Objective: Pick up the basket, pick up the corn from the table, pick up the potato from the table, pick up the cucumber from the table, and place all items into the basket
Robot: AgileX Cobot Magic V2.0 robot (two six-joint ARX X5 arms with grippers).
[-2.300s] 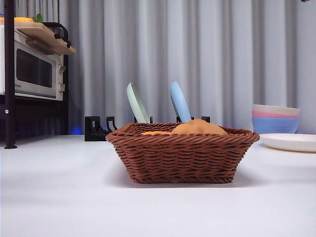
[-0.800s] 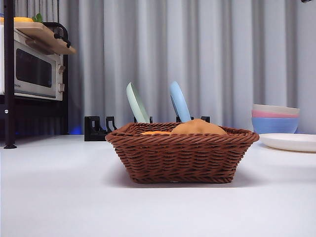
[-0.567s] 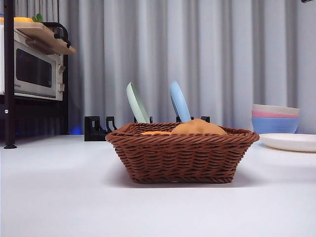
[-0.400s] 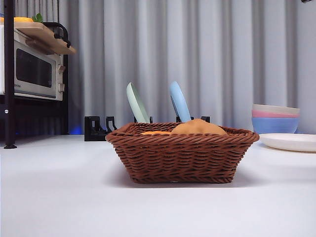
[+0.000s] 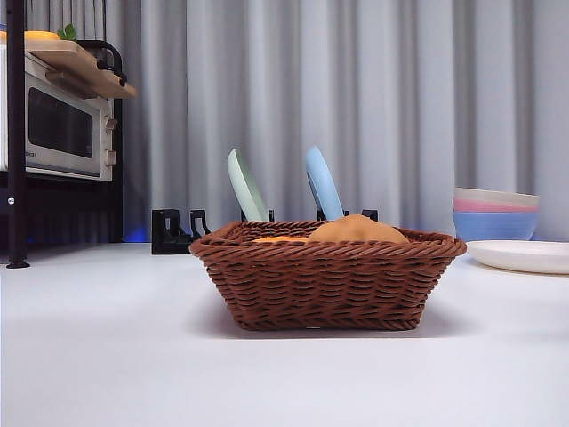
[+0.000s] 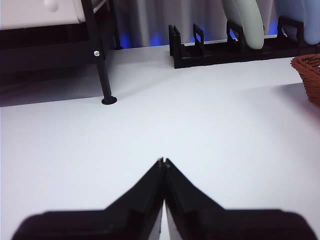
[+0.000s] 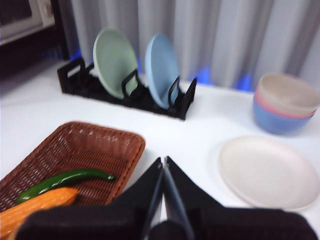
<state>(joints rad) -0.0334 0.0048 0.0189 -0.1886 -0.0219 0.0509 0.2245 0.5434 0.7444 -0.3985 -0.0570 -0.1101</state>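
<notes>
the basket (image 5: pixel 327 283) sits mid-frame in the front view on the white desk (image 5: pixel 107 356), a shallow rectangle of dark brown wicker with a braided rim. it looks light and fairly stiff, with a rough weave that should give a good hold; the rim is the likely place to pinch, since the sloped walls offer nothing to close on. loaded, it may tip if taken at one side only.

in the right wrist view, at lower left, the cucumber (image 7: pixel 62 181) lies on the basket floor: glossy green, thin and curved, probably hard, slick plastic best held across its middle. just beside it lies the corn (image 7: pixel 37 204), orange with a ridged surface, easier to hold. in the front view the potato (image 5: pixel 358 229) shows as a smooth tan dome above the rim, rounded and apt to roll or squirt from a narrow pinch. all three appear to be in the basket already.

the right end effector (image 7: pixel 163 162) hangs above the desk beside the basket's near corner, clenched and holding nothing. the left end effector (image 6: pixel 163 162) is clenched too, empty, over bare desk with the basket edge at the far right of its view.
</notes>
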